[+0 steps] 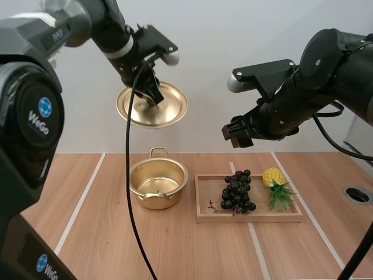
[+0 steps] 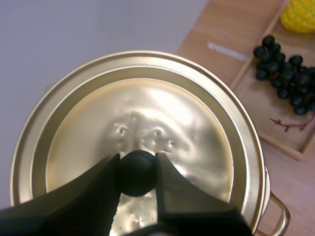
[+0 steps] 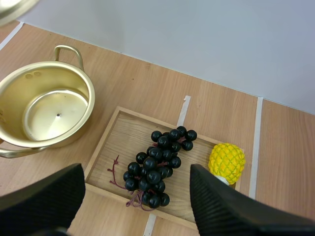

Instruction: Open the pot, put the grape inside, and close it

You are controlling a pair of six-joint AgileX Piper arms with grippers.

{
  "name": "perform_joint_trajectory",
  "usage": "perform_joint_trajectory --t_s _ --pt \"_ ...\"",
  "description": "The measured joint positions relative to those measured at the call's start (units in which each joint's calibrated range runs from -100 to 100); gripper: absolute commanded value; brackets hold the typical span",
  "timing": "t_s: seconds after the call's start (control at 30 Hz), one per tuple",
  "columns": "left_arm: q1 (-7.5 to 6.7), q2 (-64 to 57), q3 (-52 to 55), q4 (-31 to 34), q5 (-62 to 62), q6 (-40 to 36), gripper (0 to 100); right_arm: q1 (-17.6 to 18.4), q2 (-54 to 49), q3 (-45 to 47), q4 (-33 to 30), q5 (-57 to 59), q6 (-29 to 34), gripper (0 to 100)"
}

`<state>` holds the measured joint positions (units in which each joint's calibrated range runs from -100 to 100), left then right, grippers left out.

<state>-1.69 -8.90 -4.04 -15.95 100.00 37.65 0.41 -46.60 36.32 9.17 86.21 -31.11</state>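
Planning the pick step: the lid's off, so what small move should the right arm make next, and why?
Probably lower the open right gripper down onto the grapes in the tray: the pot stands open, and the left gripper holds the lid clear above it.

Clamping the gold lid (image 1: 172, 108) in the left hand (image 1: 154, 93), high above the open pot (image 1: 157, 184) on the counter (image 1: 99, 233); hovering the right hand (image 1: 236, 134) over the wooden tray (image 1: 256, 216) just beside the pot; seeing there dark grapes (image 1: 238, 191) and, beside them, a toy pineapple (image 1: 274, 177).
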Motion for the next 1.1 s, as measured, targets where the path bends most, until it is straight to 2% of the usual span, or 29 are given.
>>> perform_joint_trajectory --t_s 0.2,0.4,0.77,0.97,1.1 --pt "1.81 -10.45 -6.74 -0.11 -0.98 -4.97 0 0.0 0.0 0.0 0.0 0.0 0.0 100" --pt "4.02 -19.62 -12.06 -0.21 -12.99 -11.13 0 0.0 0.0 0.0 0.11 0.0 0.0 100" --pt "4.33 -27.29 -25.6 -0.26 -32.81 -24.22 0 0.0 0.0 0.0 0.11 1.18 -1.36 100" --pt "4.33 -27.4 -32.75 5.95 -42.18 -34.22 0 0.0 0.0 0.0 0.22 4.54 -1.48 100" --pt "4.42 -27.4 -35.27 8.74 -45.8 -36.74 0 0.0 0.09 0.0 0.22 5.98 -1.25 100"
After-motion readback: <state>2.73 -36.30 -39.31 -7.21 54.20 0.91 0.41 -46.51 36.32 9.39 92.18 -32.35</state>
